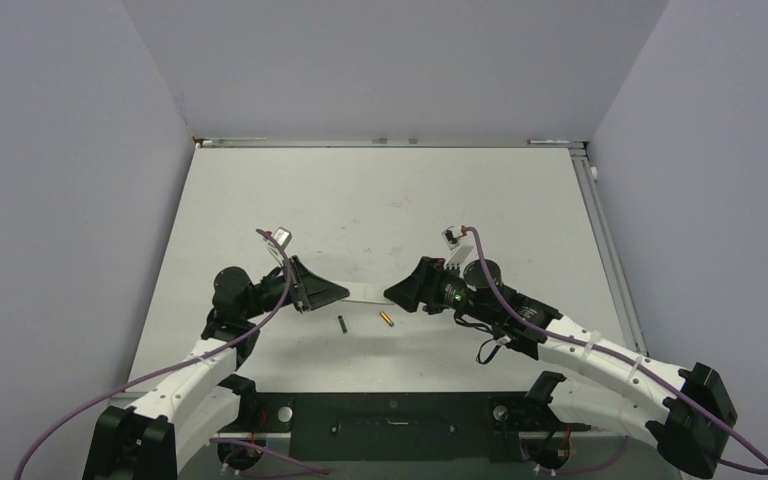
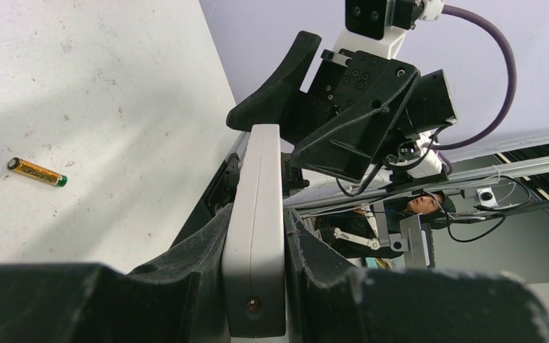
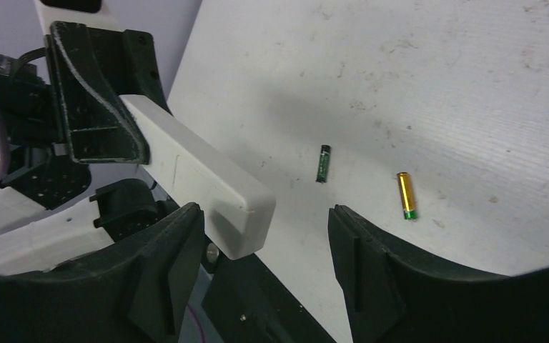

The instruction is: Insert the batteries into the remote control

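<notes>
Left hand [image 2: 254, 239] grips remote control [image 2: 256, 214]; right hand [image 3: 261, 218] open around end.

Top view: even, diffuse light from above. Table [image 1: 380, 190] pale and matte, no glare. Soft, faint shadows under both arms. Focus sharp edge to edge; the batteries are only a few pixels each.

Left wrist view: table bright at upper left, falling into broad soft shade lower down. Remote [image 2: 256, 236] lit at the far end, grey and shaded at the near end. Left fingers [image 2: 193, 264] near-black, soft, out of focus. Gold battery [image 2: 36, 172] crisp, with a thin shadow.

Right wrist view: right fingers [image 3: 372, 264] dark and blurred; bottom corners bend and darken. Remote's top face bright, end face shaded. Dark battery [image 3: 324, 163] lies in soft shade; the gold one glints.
</notes>
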